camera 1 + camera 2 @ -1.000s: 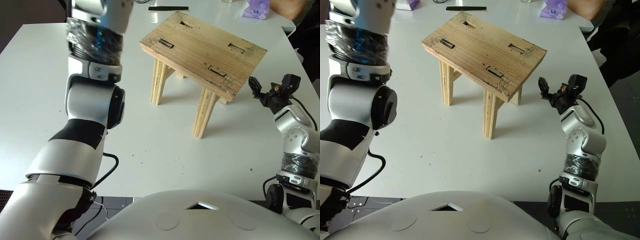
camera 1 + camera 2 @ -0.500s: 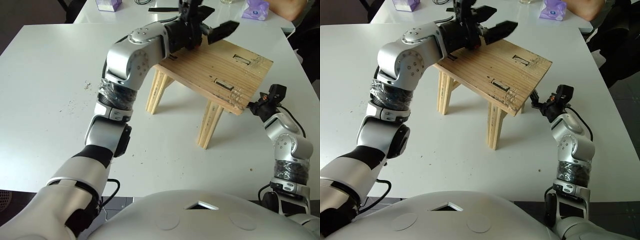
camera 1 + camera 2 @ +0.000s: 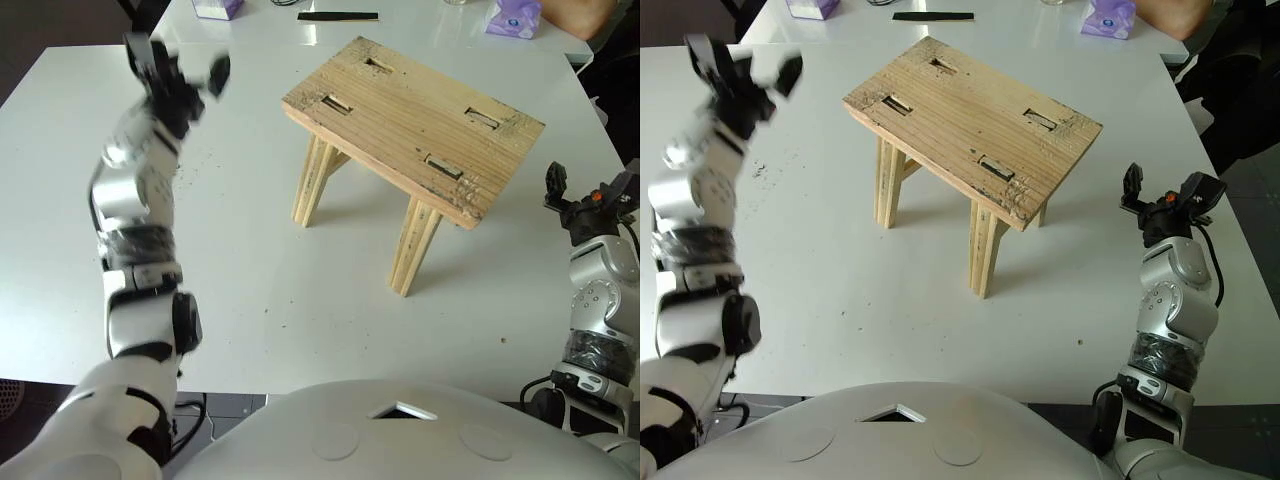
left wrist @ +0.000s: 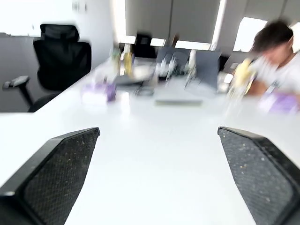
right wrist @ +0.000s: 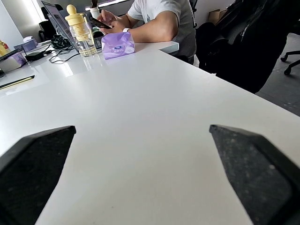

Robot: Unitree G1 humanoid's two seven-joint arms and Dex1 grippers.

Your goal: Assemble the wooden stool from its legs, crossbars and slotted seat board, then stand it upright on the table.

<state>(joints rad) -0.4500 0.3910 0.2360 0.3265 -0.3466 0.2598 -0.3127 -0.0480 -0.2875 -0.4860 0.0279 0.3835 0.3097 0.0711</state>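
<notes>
Left eye view: the wooden stool (image 3: 410,120) stands upright on the white table (image 3: 300,310), toward its far middle. Its rectangular seat board (image 3: 400,140) is pale, straight-grained timber set at a slant to the table's edges, with rough, chipped fibres along the near right corner. Four small rectangular slots (image 3: 337,103) are cut through the board, and tenon ends sit in them. The legs (image 3: 412,245) are flat laminated slats that splay outward to the tabletop. Fine dark specks (image 3: 150,205) are scattered on the glossy surface at the robot's left. The left gripper (image 3: 178,62) is raised over the table's far left part, well apart from the stool; the left wrist view shows its two black, grainy-textured pads (image 4: 56,173) spread wide with nothing between them. The right gripper (image 3: 590,190) hangs near the table's right edge, apart from the seat's chipped corner, and the right wrist view shows its wedge-shaped pads (image 5: 33,173) likewise held wide around bare tabletop. A broad stretch of white surface lies between the stool and the near edge. A black strip (image 3: 338,16) and a purple tissue pack (image 3: 512,17) lie beyond the stool on the adjoining table.
</notes>
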